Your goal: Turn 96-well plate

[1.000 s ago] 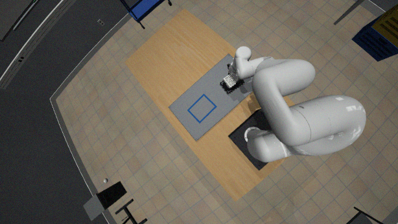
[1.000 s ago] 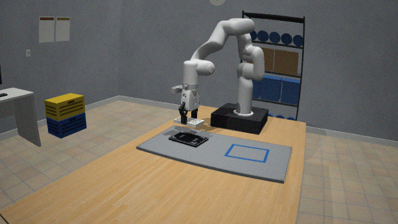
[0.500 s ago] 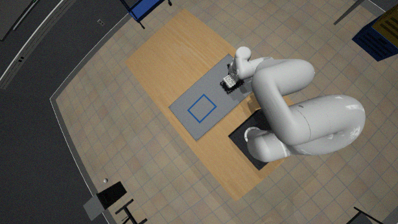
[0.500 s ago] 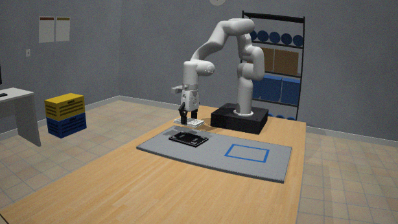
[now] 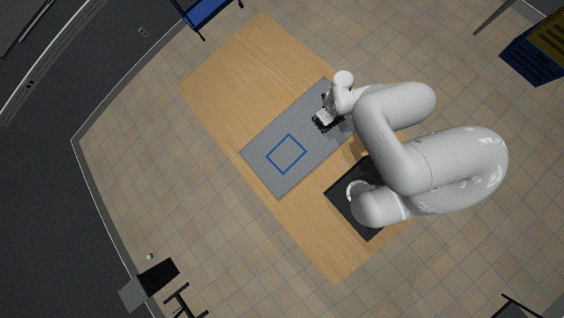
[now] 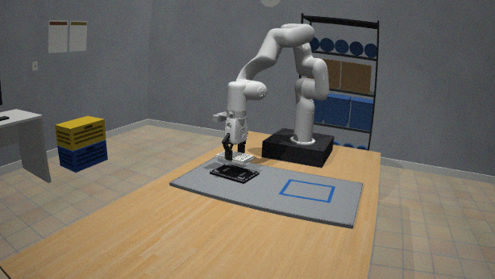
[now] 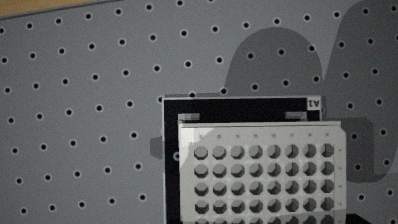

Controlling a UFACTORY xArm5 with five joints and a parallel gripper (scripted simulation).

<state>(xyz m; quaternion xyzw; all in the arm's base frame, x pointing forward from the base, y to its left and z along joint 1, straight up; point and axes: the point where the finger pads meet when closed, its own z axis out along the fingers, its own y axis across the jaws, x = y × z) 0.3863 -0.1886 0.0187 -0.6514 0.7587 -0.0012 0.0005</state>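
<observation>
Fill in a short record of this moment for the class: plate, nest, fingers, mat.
plate: white 96-well plate held above the nest, not seated
cut-off corner: upper right in the wrist view, toward the A1 mark
nest: black plate nest, vacant, on the mat
fingers: gripper shut on the plate
mat: grey mat with a blue square outline

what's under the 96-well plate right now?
The gripper holds the 96-well plate lifted over the black plate nest on the grey mat. The nest's far edge, left edge, two locators and its A1 label show; the rest is hidden under the plate.
</observation>
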